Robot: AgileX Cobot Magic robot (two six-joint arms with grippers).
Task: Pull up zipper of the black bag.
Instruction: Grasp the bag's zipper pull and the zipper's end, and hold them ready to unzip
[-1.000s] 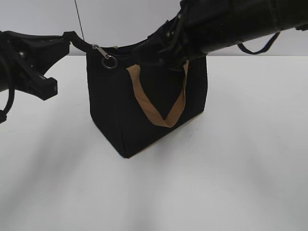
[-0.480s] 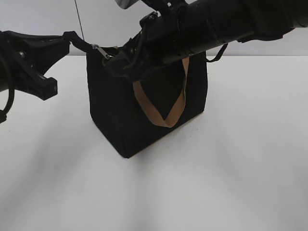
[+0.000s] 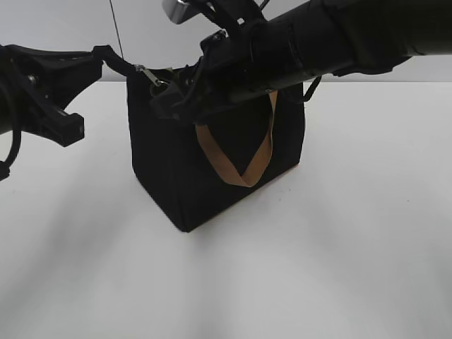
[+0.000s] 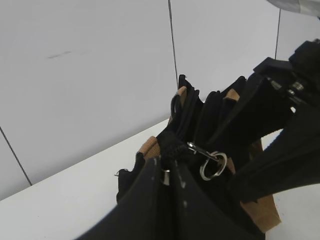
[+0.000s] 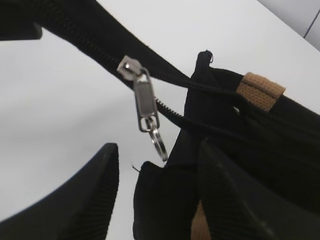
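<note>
Anchoring the black bag [image 3: 212,169] on the table [image 3: 353,247]: left gripper [image 4: 167,172] clenched on the zip track's left end tab, likely keeping it taut. Right gripper [image 5: 160,200], jaws parted and grasping nothing, brackets the zipper [image 5: 145,107], seemingly ready to pinch its ring.

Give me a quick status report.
Left claw shut on zip tail. Right claw open, nearing ring pull, not gripping. Zipper at black bag corner. Nothing blocking.

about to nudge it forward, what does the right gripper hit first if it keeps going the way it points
Probably the zipper: its ring pull hangs just ahead of the open right gripper, with the black bag close beside. Depth is hard to judge.
</note>
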